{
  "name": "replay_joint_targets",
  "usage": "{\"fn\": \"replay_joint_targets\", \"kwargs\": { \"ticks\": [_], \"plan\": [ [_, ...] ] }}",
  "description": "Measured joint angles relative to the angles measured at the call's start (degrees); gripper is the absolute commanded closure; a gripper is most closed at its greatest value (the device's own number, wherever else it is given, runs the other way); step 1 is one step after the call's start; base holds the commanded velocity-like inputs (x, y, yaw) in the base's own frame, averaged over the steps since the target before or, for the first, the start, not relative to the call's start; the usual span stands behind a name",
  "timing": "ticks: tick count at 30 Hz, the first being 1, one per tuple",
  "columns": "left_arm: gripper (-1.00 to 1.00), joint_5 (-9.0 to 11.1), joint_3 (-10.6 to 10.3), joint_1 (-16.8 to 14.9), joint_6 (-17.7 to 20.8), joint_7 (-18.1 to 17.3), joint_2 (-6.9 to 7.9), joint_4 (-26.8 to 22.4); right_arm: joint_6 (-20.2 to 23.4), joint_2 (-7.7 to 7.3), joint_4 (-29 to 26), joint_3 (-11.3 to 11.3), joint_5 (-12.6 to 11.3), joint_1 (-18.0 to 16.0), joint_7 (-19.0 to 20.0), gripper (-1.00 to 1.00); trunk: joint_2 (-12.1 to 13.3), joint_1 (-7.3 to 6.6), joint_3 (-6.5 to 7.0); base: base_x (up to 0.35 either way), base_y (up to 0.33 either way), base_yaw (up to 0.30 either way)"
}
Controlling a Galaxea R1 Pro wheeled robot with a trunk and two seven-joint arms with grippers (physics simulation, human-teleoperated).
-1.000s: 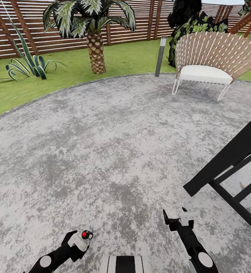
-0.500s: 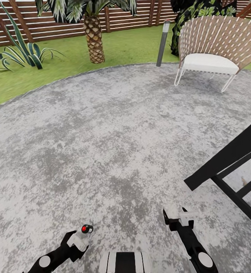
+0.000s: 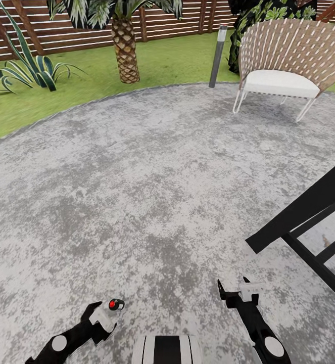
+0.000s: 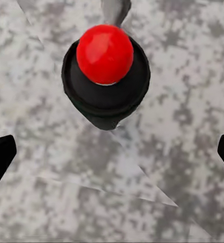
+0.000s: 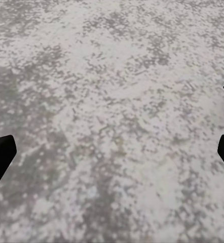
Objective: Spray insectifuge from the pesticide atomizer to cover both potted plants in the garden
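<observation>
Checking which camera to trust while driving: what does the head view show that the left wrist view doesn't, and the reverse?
Head view: agave-like potted plant on the lawn, palm trunk, wicker chair, lamp post, fence.
Left wrist view: close-up of the atomizer's dark collar.
Both: the red-capped pesticide atomizer at the left end effector, grey patio.

Wicker chair [image 3: 288, 60] beside grey bollard lamp [image 3: 217, 55], palm trunk [image 3: 125, 50]

- Patio [image 3: 152, 167]: mottled grey and white.
- Lawn [image 3: 167, 63]: bright green.
- Fence [image 3: 76, 30]: brown slats.
- Chair [image 3: 288, 55]: tan weave striped white, white cushion.
- Atomizer [image 3: 109, 314]: mostly black, with a red knob on a black collar.
- Rosette plant [image 3: 28, 71]: green leaves edged pale.
</observation>
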Motion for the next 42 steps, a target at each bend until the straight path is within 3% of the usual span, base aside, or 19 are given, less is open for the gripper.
{"fn": "replay_joint_targets", "kwargs": {
  "ticks": [7, 19, 42],
  "plan": [
    [-1.00, -1.69, 0.01, 0.04, 0.11, -0.42, 0.87, -2.71, 0.00, 0.00, 0.05, 0.00, 0.02, 0.00, 0.00, -1.00, 0.00, 0.00, 0.00, 0.000, 0.000, 0.000],
    [-1.00, -3.98, -0.06, 0.06, 0.10, -0.45, 0.64, -2.06, 0.00, 0.00, 0.05, 0.00, 0.02, 0.00, 0.00, -1.00, 0.00, 0.00, 0.00, 0.000, 0.000, 0.000],
    [-1.00, -4.09, -0.06, 0.14, 0.10, -0.37, 0.29, -2.00, 0.00, 0.00, 0.05, 0.00, 0.02, 0.00, 0.00, -1.00, 0.00, -0.01, 0.00, 0.040, -0.012, 0.000]
  ]
}}
